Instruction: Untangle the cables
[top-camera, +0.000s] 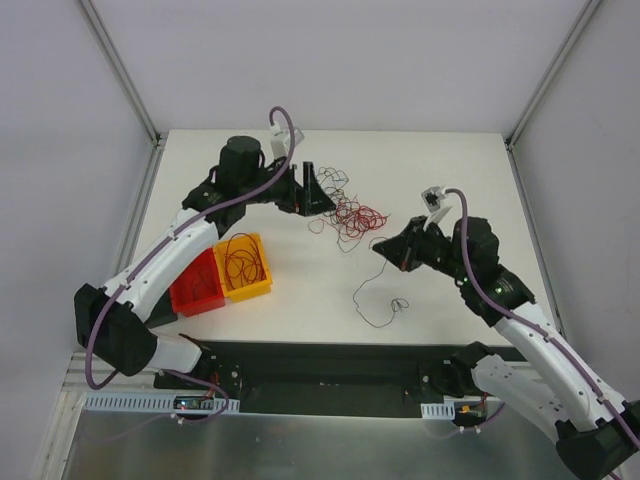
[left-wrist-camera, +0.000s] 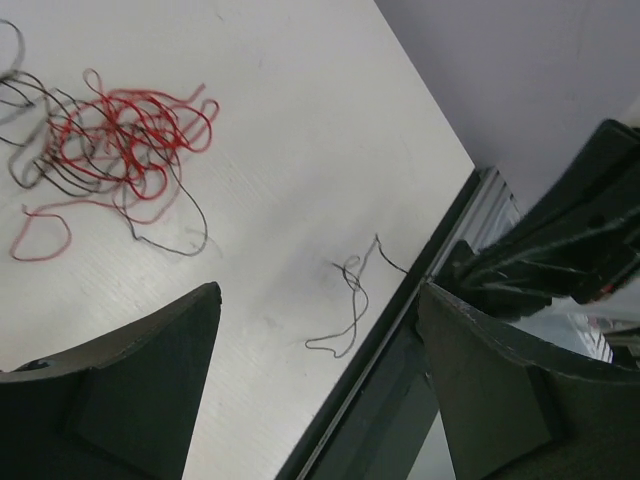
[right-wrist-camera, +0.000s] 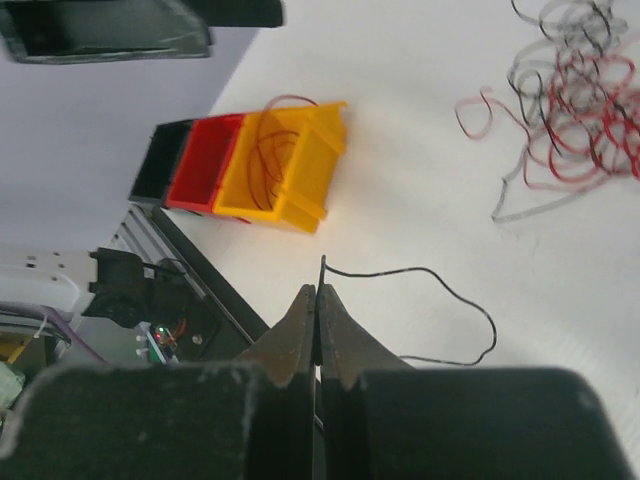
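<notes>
A tangle of thin red and black cables (top-camera: 350, 212) lies on the white table at centre back; it also shows in the left wrist view (left-wrist-camera: 120, 140) and the right wrist view (right-wrist-camera: 570, 100). My left gripper (top-camera: 322, 195) is open and empty at the tangle's left edge, its jaws wide apart (left-wrist-camera: 320, 310). My right gripper (top-camera: 379, 250) is shut on one end of a single black cable (right-wrist-camera: 440, 285), pinched between the tips (right-wrist-camera: 318, 292). That cable trails toward the table's front (top-camera: 357, 298) and ends in a small loop (left-wrist-camera: 350, 300).
A yellow bin (top-camera: 245, 265) holding several red cables stands at the left front beside a red bin (top-camera: 197, 285). The right wrist view also shows a black bin (right-wrist-camera: 160, 160) beside the red one. The table's dark front edge (left-wrist-camera: 400, 340) runs close to the loose cable.
</notes>
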